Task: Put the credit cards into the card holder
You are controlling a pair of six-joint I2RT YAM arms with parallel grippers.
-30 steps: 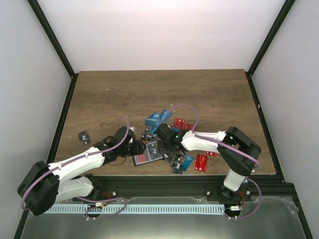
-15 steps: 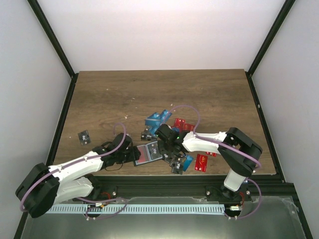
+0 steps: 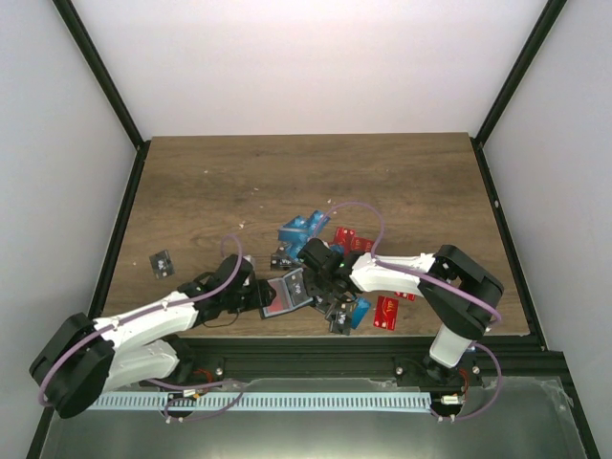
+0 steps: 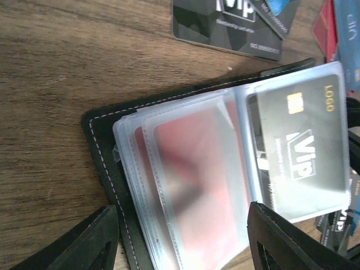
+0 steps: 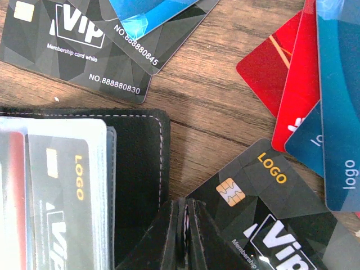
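My left pincer (image 4: 181, 214) is released, its fingers spread over the open card holder (image 4: 104, 163), where a black VIP card (image 4: 298, 152) sits in a clear sleeve. My right pincer (image 5: 184, 208) is clenched tight at the holder's right edge, with loose credit cards (image 5: 315, 73) scattered just beyond.

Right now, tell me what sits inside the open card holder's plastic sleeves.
The card holder lies open. One sleeve holds a black card with a gold chip; another holds a red card, blurred. Whether the sleeves stacked underneath hold more cannot be seen.
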